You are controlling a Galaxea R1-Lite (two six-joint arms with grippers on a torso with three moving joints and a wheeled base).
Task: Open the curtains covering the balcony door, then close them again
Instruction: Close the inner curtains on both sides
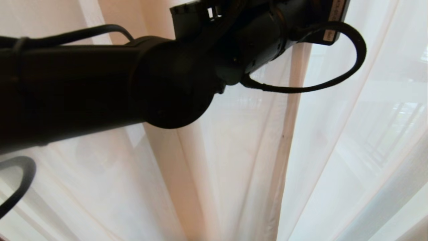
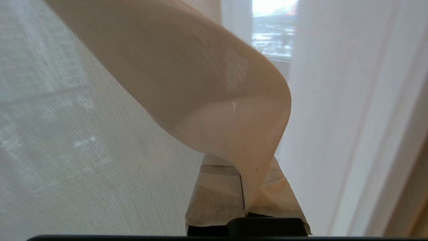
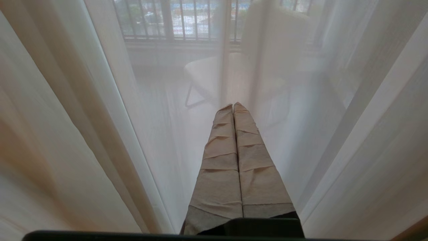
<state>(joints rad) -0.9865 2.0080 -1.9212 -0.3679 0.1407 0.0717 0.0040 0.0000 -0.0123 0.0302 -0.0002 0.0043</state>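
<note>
left gripper (image 2: pixel 244 197) fingers pinching a sheer curtain (image 2: pixel 207 87) fold | advice: keep the pinch firm, drag sideways steadily | right gripper (image 3: pixel 234 107) fingers pressed together, empty

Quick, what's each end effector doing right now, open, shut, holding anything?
Left end effector: shut on a fold of the sheer curtain.
Right end effector: shut, holding nothing, pointing at the sheer.

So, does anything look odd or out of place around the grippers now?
Yes. A fold of the sheer curtain is caught between the fingers of the shut left gripper and bulges above them. The right gripper is shut on nothing.
</note>
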